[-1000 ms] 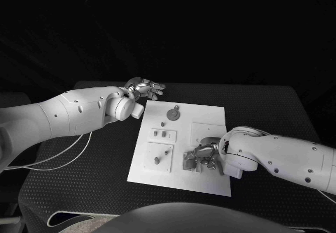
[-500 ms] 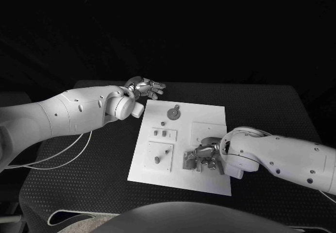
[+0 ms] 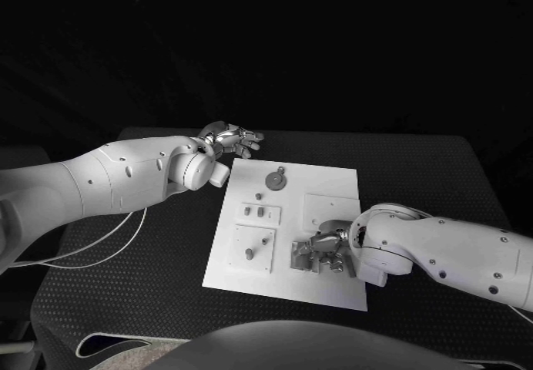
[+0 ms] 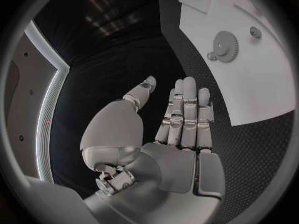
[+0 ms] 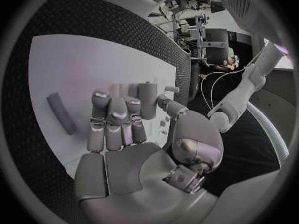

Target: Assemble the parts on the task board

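White board (image 3: pixel 333 185) lies at frame centre. Right hand (image 3: pixel 324 250), fingers partly curled, rests over small parts (image 3: pixel 250 252) at lower centre; grip indeterminable. Left hand (image 3: pixel 230 139) spread, empty. Parts likely light, rigid; pinch their sides.

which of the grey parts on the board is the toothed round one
The gear near the task board's far edge, closest to the left hand. It is a flat toothed disc; the other parts nearer the robot are small pegs and blocks.
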